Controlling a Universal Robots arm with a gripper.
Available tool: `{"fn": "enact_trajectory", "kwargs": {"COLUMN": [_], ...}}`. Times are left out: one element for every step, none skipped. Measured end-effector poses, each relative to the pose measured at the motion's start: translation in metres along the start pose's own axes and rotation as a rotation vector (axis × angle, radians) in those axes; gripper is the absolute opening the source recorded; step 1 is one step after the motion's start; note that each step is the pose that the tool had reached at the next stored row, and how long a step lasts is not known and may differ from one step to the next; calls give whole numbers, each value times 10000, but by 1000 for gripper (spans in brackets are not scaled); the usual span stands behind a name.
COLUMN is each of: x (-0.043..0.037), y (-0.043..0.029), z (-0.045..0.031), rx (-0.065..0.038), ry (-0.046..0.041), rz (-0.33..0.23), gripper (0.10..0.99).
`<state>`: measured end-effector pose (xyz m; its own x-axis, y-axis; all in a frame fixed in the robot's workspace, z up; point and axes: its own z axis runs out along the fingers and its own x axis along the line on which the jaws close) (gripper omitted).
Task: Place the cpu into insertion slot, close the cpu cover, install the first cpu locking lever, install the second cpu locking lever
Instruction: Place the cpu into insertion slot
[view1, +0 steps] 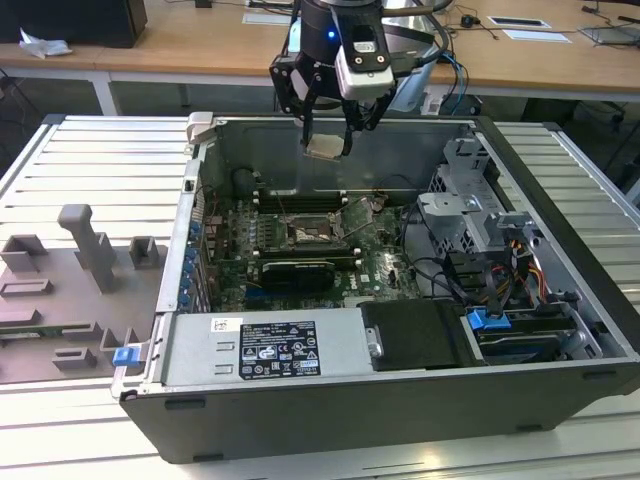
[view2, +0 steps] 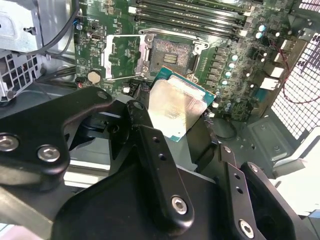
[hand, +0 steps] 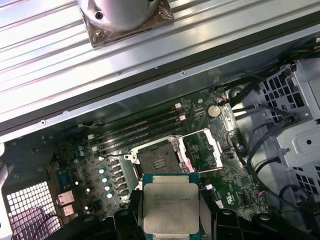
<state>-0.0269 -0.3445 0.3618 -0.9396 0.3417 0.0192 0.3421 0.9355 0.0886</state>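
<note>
My gripper hangs over the back wall of the open computer case, shut on the cpu. The cpu is a small square chip with a pale silver top and a green edge. Both wrist views show the cpu held between the black fingers, high above the motherboard. Below it lies the open insertion slot. The cpu cover, a silver frame plate, is swung open beside the slot.
Memory slots run behind the slot and a long black expansion card lies in front of it. A drive cage and cables fill the exterior view's right. Grey fixtures sit on the table at the left.
</note>
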Motion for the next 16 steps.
{"fn": "enact_trajectory", "kwargs": {"x": [0, 0, 0, 0, 0, 0, 0, 0, 0, 0, 0, 0, 0, 0, 0, 0], "y": [0, 0, 0, 0, 0, 0, 0, 0, 0, 0, 0, 0, 0, 0, 0, 0], "z": [0, 0, 0, 0, 0, 0, 0, 0, 0, 0, 0, 0, 0, 0, 0, 0], "rx": [0, 0, -1, -2, -4, -5, -5, -6, -7, -7, -9, -10, -10, -11, -11, -13], "ry": [-4, -6, -10, -14, -21, -25, -28, -32, -36, -38, -43, -47, -49, -52, -55, -60], "rz": [42, 70, 116, 152, 232, 282, 313, 362, 398, 430, 481, 527, 556, 592, 624, 677], "gripper": [541, 541, 541, 541, 541, 541, 541, 541, 541, 541, 541, 541, 541, 541, 541, 541]}}
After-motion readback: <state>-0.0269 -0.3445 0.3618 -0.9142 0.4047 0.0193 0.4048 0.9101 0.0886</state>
